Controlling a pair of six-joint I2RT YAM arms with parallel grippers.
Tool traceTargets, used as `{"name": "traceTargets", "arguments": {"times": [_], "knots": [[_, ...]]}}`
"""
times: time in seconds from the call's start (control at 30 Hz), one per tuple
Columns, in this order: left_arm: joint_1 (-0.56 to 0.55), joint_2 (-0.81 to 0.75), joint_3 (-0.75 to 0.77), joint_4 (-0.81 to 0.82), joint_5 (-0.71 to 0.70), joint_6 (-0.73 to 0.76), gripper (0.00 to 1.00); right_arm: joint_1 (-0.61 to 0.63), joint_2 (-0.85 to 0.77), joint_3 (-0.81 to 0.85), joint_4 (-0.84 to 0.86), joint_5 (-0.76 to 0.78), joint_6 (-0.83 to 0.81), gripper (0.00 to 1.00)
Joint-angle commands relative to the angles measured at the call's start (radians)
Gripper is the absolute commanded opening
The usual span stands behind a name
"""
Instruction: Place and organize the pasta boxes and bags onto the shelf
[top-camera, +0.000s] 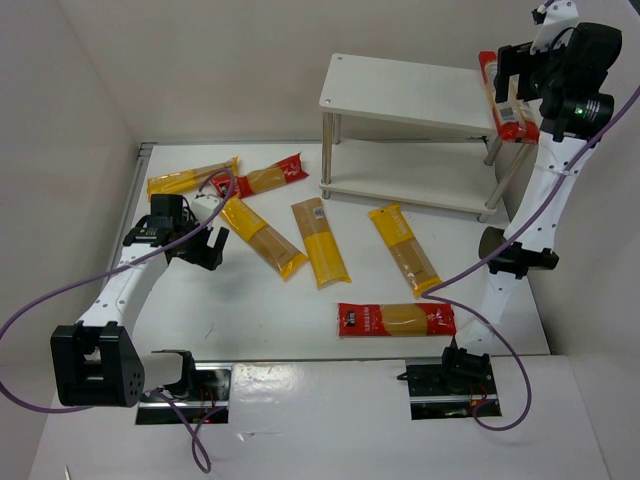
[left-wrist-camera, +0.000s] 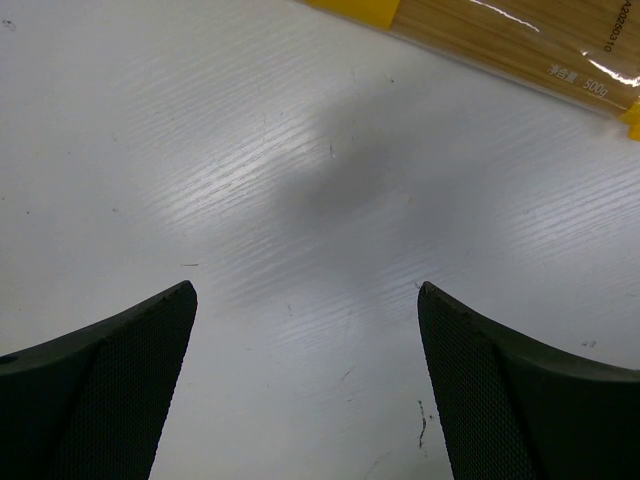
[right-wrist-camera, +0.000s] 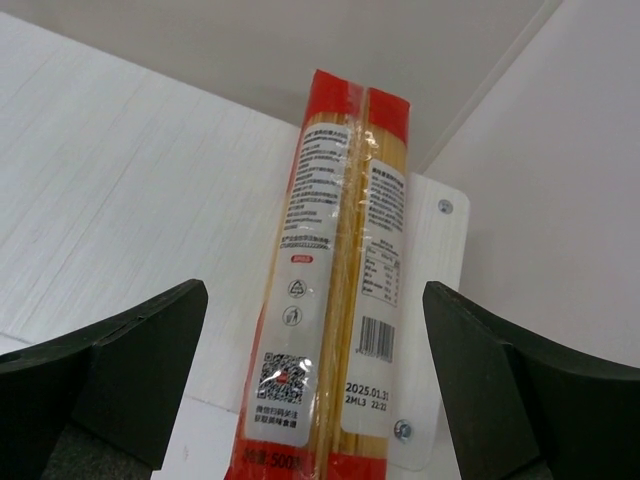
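Observation:
The shelf (top-camera: 400, 92) stands at the back right of the table. A red pasta packet (top-camera: 497, 95) lies along the right end of its top board (right-wrist-camera: 120, 180). My right gripper (right-wrist-camera: 312, 290) hangs open over the near end of that packet (right-wrist-camera: 340, 260), with the right finger close to its side. Several more packets lie flat on the table: yellow ones (top-camera: 190, 178), (top-camera: 262, 236), (top-camera: 320, 242), (top-camera: 404, 248), a red-ended one (top-camera: 268, 177) and a red one (top-camera: 396, 319). My left gripper (top-camera: 200, 245) is open just above bare table, with a yellow packet (left-wrist-camera: 510, 35) beyond its fingertips.
White walls close in the table on the left, back and right. Purple cables (top-camera: 60, 290) loop off both arms. The shelf's lower board (top-camera: 400, 185) and silver legs (top-camera: 327, 150) sit behind the scattered packets. The right arm (top-camera: 530, 220) rises beside the shelf's right legs.

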Motion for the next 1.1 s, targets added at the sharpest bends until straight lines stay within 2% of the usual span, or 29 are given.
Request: {"name": "traceTargets", "arguments": {"times": [0.0,0.17,0.4,0.5,0.53,0.6,0.63,0.7,0.9,1.07], "knots": [[0.005,-0.002,0.026,-0.001,0.026,0.016,0.97,0.003,-0.075,0.029,-0.061,-0.04,-0.004,0.96],[0.005,-0.002,0.026,-0.001,0.026,0.016,0.97,0.038,-0.129,0.029,-0.124,-0.051,-0.014,0.96],[0.005,-0.002,0.026,-0.001,0.035,0.016,0.99,0.106,-0.409,-0.348,-0.103,-0.135,-0.06,0.96],[0.005,-0.011,0.026,-0.001,0.035,0.016,0.99,0.136,-0.55,-0.641,-0.005,-0.147,-0.07,0.96],[0.005,-0.011,0.026,-0.001,0.035,0.016,0.99,0.155,-0.675,-0.854,0.114,-0.117,-0.07,0.96],[0.005,-0.011,0.026,-0.001,0.035,0.016,0.99,0.26,-0.803,-1.069,0.236,0.017,-0.07,0.98],[0.005,-0.011,0.026,-0.001,0.035,0.007,0.99,0.296,-0.907,-1.241,0.316,0.053,-0.07,1.0],[0.005,-0.011,0.026,-0.001,0.035,0.007,0.99,0.362,-0.987,-1.44,0.37,0.072,-0.05,1.0],[0.005,-0.021,0.026,0.008,-0.015,-0.04,0.99,0.385,-1.21,-1.847,0.453,0.099,0.074,1.0],[0.005,-0.021,0.035,0.017,-0.046,-0.089,0.99,0.385,-1.296,-2.051,0.553,0.181,0.19,1.0]]}}
